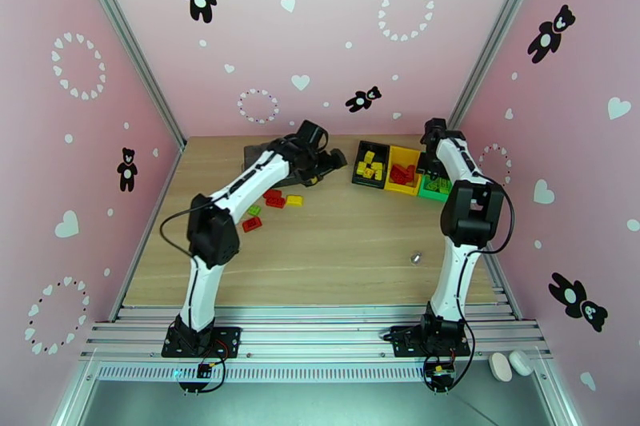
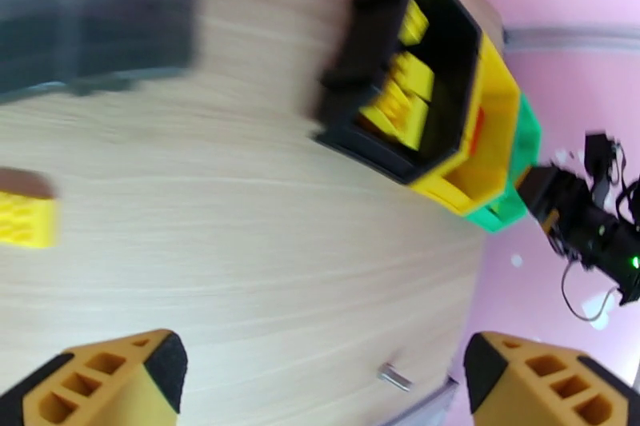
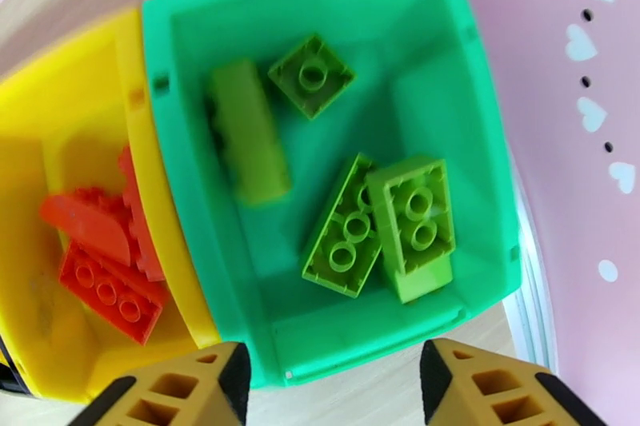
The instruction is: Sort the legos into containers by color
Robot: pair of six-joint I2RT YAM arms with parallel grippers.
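Top view: five loose legos lie on the table [image 1: 344, 260] beside the left arm's forearm, namely two red bricks [image 1: 274, 198], a yellow brick [image 1: 294, 200], a lime green brick [image 1: 254, 210] and a third red brick [image 1: 251, 224]. The left gripper [image 1: 334, 157] hovers beyond them, between the dark grey organizer box [image 1: 260, 154] and the black bin [image 1: 373, 145]; its jaws are spread wide with nothing between them. The loose bricks thus lie back from these jaws, toward the arm's own base and to its left. In the left wrist view a yellow brick sits at the edge of the picture, well off the line between the fingers [image 2: 164, 364]. Seen from above, its long axis appears to run roughly across the table. The right gripper [image 3: 334, 376] hangs over the green bin [image 3: 480, 100], jaws parted and empty, above the lime green bricks lying inside, one of them blurred. Red bricks lie in the yellow bin [image 3: 156, 180], yellow ones in the black bin. The right gripper is well apart from the loose bricks; the left arm is judged the nearer, and would need to draw back rather than reach on
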